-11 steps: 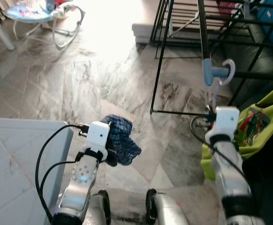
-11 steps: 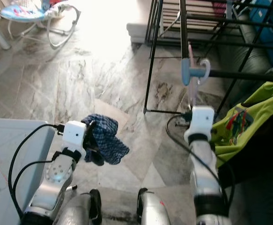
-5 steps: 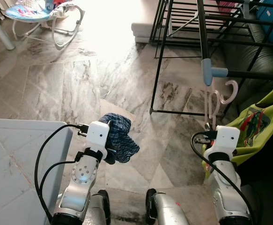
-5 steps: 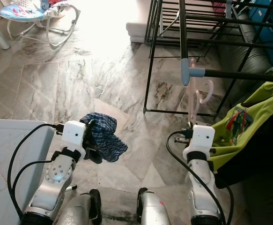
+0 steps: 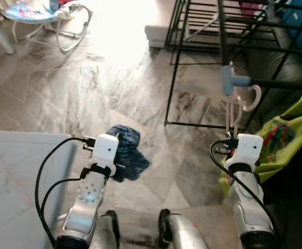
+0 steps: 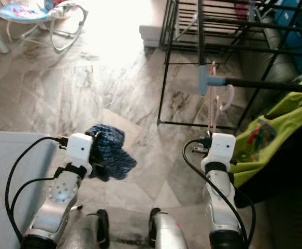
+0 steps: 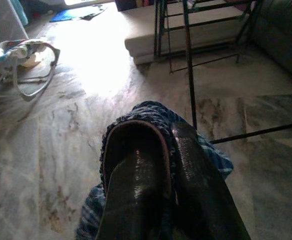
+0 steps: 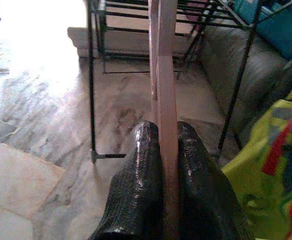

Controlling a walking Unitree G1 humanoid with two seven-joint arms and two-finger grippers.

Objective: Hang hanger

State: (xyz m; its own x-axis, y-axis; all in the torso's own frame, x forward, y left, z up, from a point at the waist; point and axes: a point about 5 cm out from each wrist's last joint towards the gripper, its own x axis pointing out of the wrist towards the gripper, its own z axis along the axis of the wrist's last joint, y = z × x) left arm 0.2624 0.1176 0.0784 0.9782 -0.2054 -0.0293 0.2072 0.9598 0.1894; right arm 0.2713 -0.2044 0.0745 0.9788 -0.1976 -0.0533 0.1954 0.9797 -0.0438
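Hanger (image 8: 165, 75): pink plastic, thin and flat, seen edge-on in my right wrist view; its curved hook (image 5: 253, 98) rises beside the pale blue joint (image 5: 232, 80) of the drying rack.
Right gripper (image 8: 166, 137): my two black textured fingers (image 8: 141, 165) are pressed together on the hanger's flat stem, one on each face, with no gap beyond the plastic itself.
Hanger position: upright in my grip, hook just beside and slightly below the rack's horizontal black bar (image 5: 280, 82); I cannot tell whether the hook touches the bar.
Left gripper (image 7: 158, 150): my fingers are closed tight on a blue checked cloth (image 5: 129, 158); the woven fabric bunches around both fingertips and hangs crumpled below them.
Drying rack (image 6: 164, 67): thin black metal tubing, angled legs, a crossbar low near the floor.
Floor (image 5: 88, 88): polished grey marble slabs with dark veining, strong glare at the far side.
Green garment (image 5: 290, 135): bright lime fabric with a coloured print, draped to the right of my right arm.
Grey surface (image 5: 11, 181): flat, pale, smooth panel beside my left arm.
Baby bouncer (image 5: 42, 13): curved white tube frame, blue seat, far left.
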